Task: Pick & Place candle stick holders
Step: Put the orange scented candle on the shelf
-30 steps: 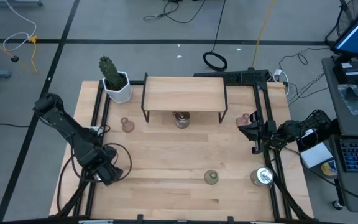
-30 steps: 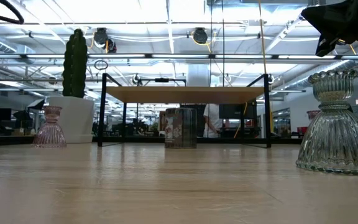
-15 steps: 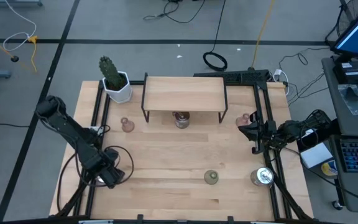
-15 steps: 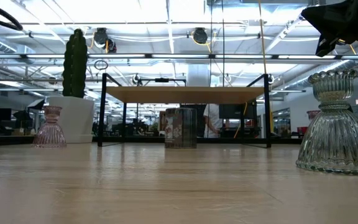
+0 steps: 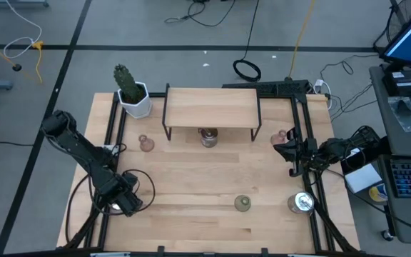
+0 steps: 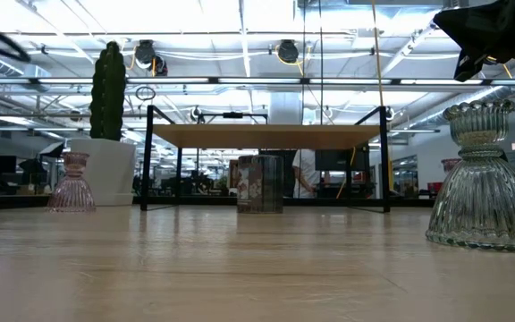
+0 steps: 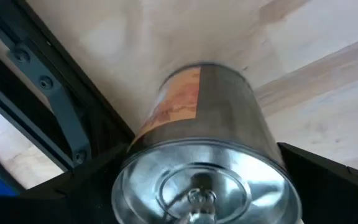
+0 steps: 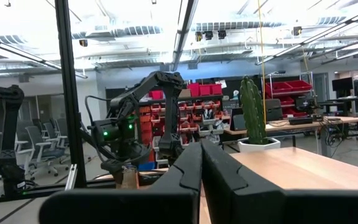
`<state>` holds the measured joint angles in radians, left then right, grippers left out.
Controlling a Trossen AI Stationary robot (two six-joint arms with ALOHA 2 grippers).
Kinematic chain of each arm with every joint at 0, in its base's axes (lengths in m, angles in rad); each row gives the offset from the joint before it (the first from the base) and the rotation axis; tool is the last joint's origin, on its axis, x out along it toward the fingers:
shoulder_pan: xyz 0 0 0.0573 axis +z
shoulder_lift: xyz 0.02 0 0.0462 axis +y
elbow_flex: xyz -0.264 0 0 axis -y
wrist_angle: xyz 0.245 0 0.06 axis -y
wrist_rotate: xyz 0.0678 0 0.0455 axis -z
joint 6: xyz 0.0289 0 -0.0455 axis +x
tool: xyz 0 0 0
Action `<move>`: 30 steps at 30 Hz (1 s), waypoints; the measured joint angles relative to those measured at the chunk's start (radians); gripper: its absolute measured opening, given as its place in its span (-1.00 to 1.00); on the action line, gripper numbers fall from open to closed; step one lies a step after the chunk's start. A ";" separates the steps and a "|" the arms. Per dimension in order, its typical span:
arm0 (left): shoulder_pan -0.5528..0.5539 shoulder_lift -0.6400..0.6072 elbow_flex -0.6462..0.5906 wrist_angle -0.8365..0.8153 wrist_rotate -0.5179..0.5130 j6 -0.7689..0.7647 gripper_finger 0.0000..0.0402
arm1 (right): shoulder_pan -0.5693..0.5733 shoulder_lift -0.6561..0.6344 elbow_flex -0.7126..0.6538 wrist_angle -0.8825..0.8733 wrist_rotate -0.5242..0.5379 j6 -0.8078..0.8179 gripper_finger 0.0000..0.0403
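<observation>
My left gripper is at the table's near left, open around a squat silvery holder that it hides in the high view. My right gripper waits shut at the right edge, beside a pink glass holder. A second pink holder stands on its base left of the shelf. A silvery cylinder stands under the shelf. An olive-green holder and another silvery one stand near the front right. My left gripper has the silvery holder's round wall between its two fingers, one on each side. The fingers come from above, pointing down. The holder is upright, its open top toward the wrist camera. I cannot tell whether its base is on the table.
A cactus in a white pot stands at the far left corner. A wooden shelf on black legs stands at the far middle. Black frame rails run along the table's left and right sides, the left one close beside my left gripper.
My left gripper has crept a little toward the table's near edge. The other holders and my right arm have kept still.
</observation>
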<state>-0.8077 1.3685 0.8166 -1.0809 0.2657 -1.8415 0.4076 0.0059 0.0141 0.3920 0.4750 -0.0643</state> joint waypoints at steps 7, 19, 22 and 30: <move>0.000 0.000 -0.028 0.043 0.014 0.004 0.97 | 0.000 0.000 0.000 0.000 0.000 0.000 -1.00; 0.000 -0.001 -0.028 0.043 0.022 0.018 0.97 | 0.000 0.000 0.000 0.001 0.000 0.000 -1.00; 0.000 -0.001 -0.028 0.043 0.024 0.034 0.97 | 0.000 0.000 0.000 0.001 0.000 0.000 -1.00; 0.000 -0.002 -0.028 0.043 0.024 0.032 0.97 | 0.000 0.000 0.000 0.001 0.000 0.000 -1.00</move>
<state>-0.8078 1.3670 0.7887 -1.0382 0.2900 -1.8096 0.4074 0.0059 0.0141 0.3927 0.4751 -0.0643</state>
